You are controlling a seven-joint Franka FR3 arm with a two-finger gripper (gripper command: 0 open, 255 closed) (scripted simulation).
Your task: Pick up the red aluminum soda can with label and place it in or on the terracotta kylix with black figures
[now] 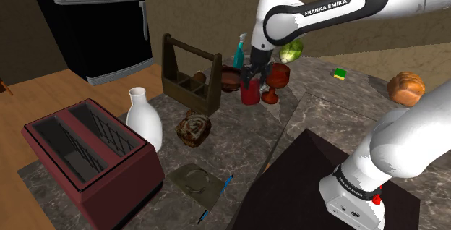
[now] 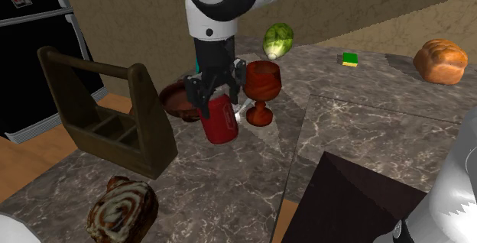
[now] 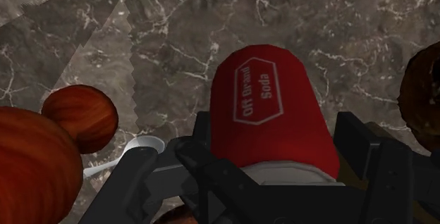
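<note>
The black two-finger gripper (image 2: 217, 102) is clamped on the red cylindrical soda can (image 2: 220, 119), one finger on each side. In the second exterior view the can leans under the hand. The wrist view adds the white label reading "Off Brand Soda". It also shows a small white spoon (image 3: 143, 145) lying on the dark marbled stone counter (image 3: 296, 11), between the can and the plain reddish-brown stemmed goblet (image 3: 42, 159). The goblet stands upright just beside the can, apart from it.

The shoulder view widens out: a brown wooden caddy with a handle (image 1: 189, 73) sits to that view's left of the can. The terracotta kylix lies close behind, and bare counter runs toward the stand. There the hand covers the can's top. Whether the can's base touches the counter, I cannot tell.
</note>
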